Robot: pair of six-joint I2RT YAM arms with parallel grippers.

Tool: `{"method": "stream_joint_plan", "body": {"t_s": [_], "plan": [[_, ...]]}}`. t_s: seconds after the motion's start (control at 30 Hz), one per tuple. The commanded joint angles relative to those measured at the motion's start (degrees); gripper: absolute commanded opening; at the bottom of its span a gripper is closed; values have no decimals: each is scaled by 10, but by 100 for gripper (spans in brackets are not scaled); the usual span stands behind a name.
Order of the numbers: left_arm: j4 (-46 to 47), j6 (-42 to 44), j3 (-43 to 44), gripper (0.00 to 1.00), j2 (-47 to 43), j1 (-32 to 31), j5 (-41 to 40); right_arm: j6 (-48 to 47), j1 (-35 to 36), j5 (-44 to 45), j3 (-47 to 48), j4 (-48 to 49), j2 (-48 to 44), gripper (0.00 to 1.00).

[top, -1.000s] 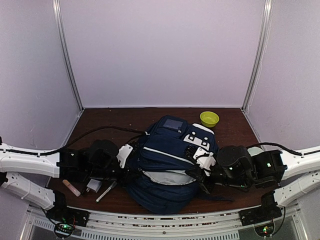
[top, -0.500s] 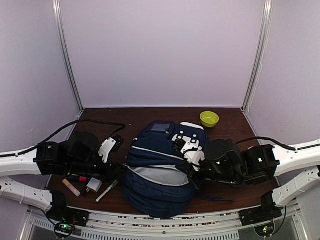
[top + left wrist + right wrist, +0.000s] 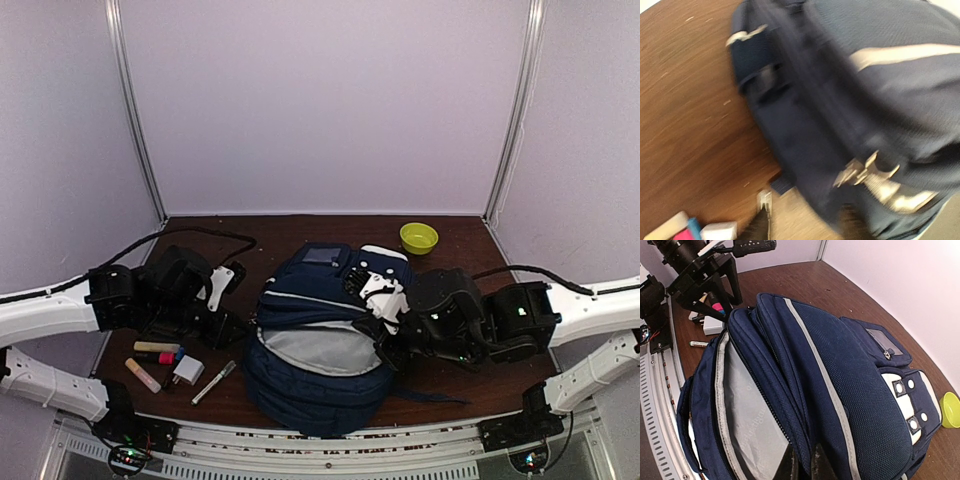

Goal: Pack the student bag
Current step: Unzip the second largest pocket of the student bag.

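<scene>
The student bag [image 3: 320, 335], a big navy backpack with white trim, lies in the middle of the table. Its main opening gapes and shows grey lining [image 3: 747, 415]. My right gripper [image 3: 805, 466] is shut on the navy edge of that opening, which it holds up from the bag's right side [image 3: 378, 335]. My left gripper [image 3: 230, 300] hovers just left of the bag. In the blurred left wrist view its fingers [image 3: 760, 227] stand apart with nothing between them, beside the bag's side [image 3: 840, 100] and a metal buckle [image 3: 870, 175].
Small items lie on the table left of the bag: a white charger [image 3: 187, 370], a pen [image 3: 213, 382], a pinkish tube [image 3: 142, 375] and a red and blue marker [image 3: 165, 357]. A green bowl [image 3: 419, 237] stands at the back right. The table's front edge runs close under the bag.
My left gripper has let go of the bag, opened and drawn back to the left. The bag has sagged and its opening shows more grey lining. The right gripper keeps its grip.
</scene>
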Motion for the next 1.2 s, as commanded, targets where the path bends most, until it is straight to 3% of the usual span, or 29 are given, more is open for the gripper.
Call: {"method": "stream_joint_plan", "body": {"t_s": [0.0,0.03,0.07,0.17,0.3,0.43,0.53,0.77,0.93,1.17], "plan": [[-134,-47,28,82,-48,9,-74,18,-9,71,37,19,24,0],[-172,-74,28,96,-61,9,-99,18,-10,72,44,20,37,0],[-198,-96,25,98,-75,9,-127,19,-10,72,50,21,47,0],[-217,-158,-4,98,-122,9,-164,20,-9,71,69,18,74,0],[-170,-221,-86,98,-192,9,-81,20,-9,56,82,23,99,0],[-274,-325,-116,96,-207,8,-70,31,-9,39,90,26,115,0],[-334,-374,-128,89,-197,-3,-82,38,-9,28,88,30,120,0],[-195,-326,-147,90,-104,-4,-70,45,-9,15,73,36,116,0],[-138,-279,-140,88,-18,10,-93,60,-9,-2,60,36,107,0],[-93,-229,-140,88,22,22,-120,75,-8,-19,48,32,98,0]]}}
